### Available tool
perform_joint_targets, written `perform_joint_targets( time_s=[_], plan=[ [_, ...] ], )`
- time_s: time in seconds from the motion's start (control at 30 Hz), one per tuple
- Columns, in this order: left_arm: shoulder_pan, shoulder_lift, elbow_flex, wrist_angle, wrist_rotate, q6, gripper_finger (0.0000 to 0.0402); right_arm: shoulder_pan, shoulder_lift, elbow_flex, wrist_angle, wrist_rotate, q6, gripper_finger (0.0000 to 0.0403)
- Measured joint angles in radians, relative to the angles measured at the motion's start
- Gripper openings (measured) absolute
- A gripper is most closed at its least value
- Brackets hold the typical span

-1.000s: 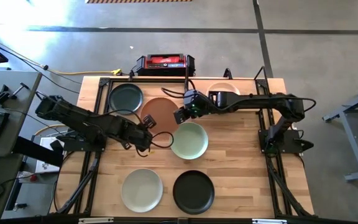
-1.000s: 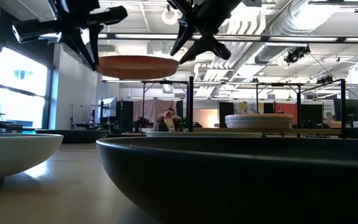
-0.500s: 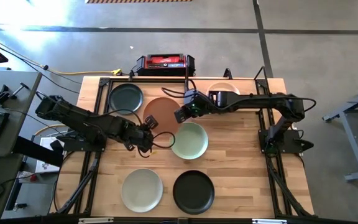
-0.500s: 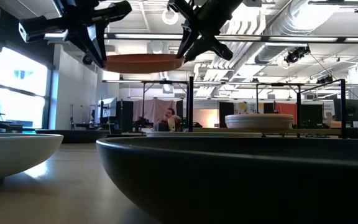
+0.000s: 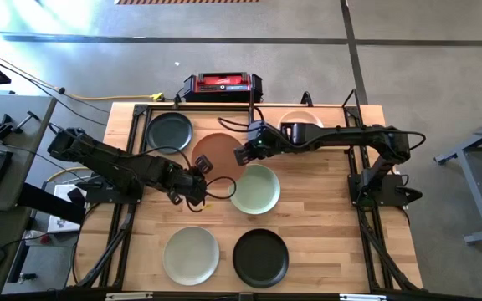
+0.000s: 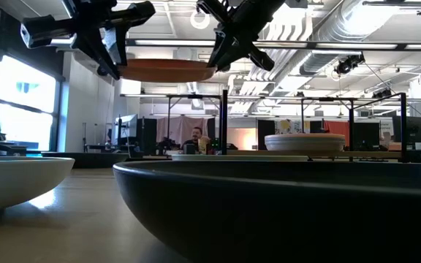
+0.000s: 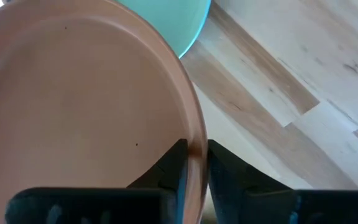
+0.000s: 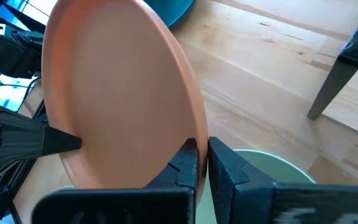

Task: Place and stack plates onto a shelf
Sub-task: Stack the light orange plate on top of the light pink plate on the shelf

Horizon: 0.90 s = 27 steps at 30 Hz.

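A peach-pink plate [image 5: 217, 152] hangs in the air above the table's middle, held level between both grippers. My left gripper [image 5: 201, 177] is at its near-left rim and my right gripper [image 5: 241, 155] at its right rim, each shut on it. A sage green plate [image 5: 255, 189] lies on the table just below and to the right. The shelf [image 5: 337, 117] stands at the far right with a beige plate [image 5: 301, 119] on it. My left gripper has the plate's near-left rim [image 7: 196, 146] between its two fingers, one over the plate's inside and one under it. The fingers slant down from the table's left. The plate is lifted clear and level [image 6: 168, 70]. My right gripper pinches the plate's right rim [image 8: 199, 134] between its two fingers, one on the upper face and one beneath. The fingers slant down, coming from the table's right side. The plate stays level, clear of the table.
A dark plate [image 5: 169, 130] lies at the far left, a pale green plate [image 5: 192, 255] and a black plate [image 5: 260, 257] near the front edge. The shelf's upright black bar [image 6: 224, 120] stands behind the held plate. A red device [image 5: 222, 84] sits beyond the table.
My right gripper, open around the plate's right rim a second ago, has shut on it. The plate has stayed lifted and level between the two grippers.
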State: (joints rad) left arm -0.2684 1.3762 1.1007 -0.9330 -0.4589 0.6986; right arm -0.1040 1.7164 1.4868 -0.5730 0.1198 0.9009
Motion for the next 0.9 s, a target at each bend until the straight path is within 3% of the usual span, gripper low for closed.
perform_joint_targets(
  time_s=[0.27, 0.5, 0.63, 0.9],
  plan=[
    [0.0, 0.0, 0.0, -0.002, 0.009, -0.075, 0.0106, 0.0, 0.0, 0.0, -0.012, 0.001, 0.015, 0.0001],
    [0.0, 0.0, 0.0, -0.003, -0.049, -0.292, 0.0151, -0.006, -0.001, 0.0, -0.047, 0.002, 0.015, 0.0],
    [0.0, -0.001, 0.0, -0.003, -0.08, -0.385, 0.0158, -0.019, -0.017, 0.0, -0.095, 0.0, 0.015, 0.0],
    [0.0, -0.015, 0.004, 0.027, -0.123, -0.429, 0.0155, -0.057, -0.104, 0.0, -0.149, -0.012, -0.021, 0.0]
  ],
)
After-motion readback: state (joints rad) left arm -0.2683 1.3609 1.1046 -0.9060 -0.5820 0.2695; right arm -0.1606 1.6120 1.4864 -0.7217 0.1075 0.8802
